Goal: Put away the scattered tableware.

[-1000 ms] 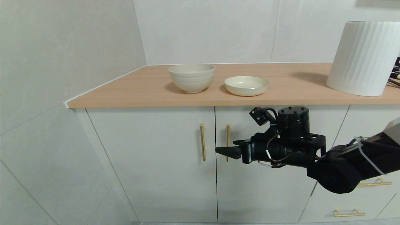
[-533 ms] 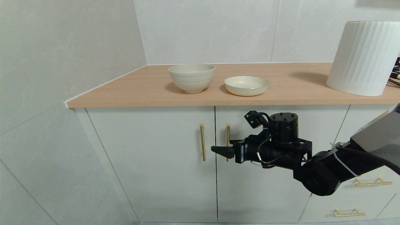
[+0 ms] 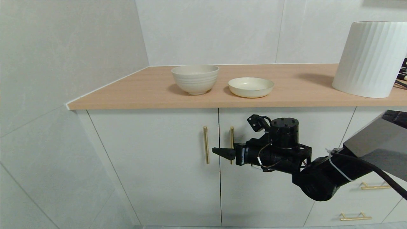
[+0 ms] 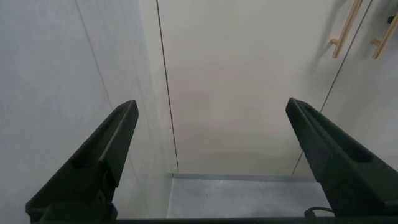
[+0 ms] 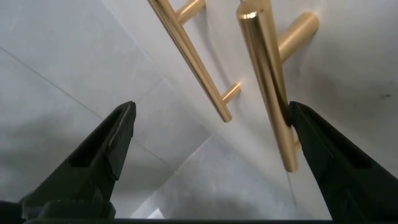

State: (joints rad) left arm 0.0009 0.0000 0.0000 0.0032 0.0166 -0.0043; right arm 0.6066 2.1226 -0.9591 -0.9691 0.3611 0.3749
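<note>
A beige ribbed bowl [image 3: 195, 79] and a shallow cream plate [image 3: 251, 86] stand side by side on the wooden countertop [image 3: 133, 95]. Below the counter, my right gripper [image 3: 221, 153] hangs at the seam of two white cabinet doors, level with their gold bar handles [image 3: 206, 144]. In the right wrist view this gripper [image 5: 210, 112] is open; the right door's handle [image 5: 267, 81] lies between its fingers, close against one finger [image 5: 323, 162], and the left door's handle [image 5: 193, 62] is farther off. My left gripper [image 4: 208, 115] is open and holds nothing, facing a low cabinet door.
A tall white ribbed container [image 3: 372, 58] stands at the counter's right end. Drawers with gold handles [image 3: 355, 217] sit low on the right. A tiled wall [image 3: 63, 63] closes the left side. The grey floor [image 4: 230, 199] shows below the cabinets.
My right arm has slid slightly left, carrying its gripper tip from the door seam to just past it. Bowl and plate have not moved.
</note>
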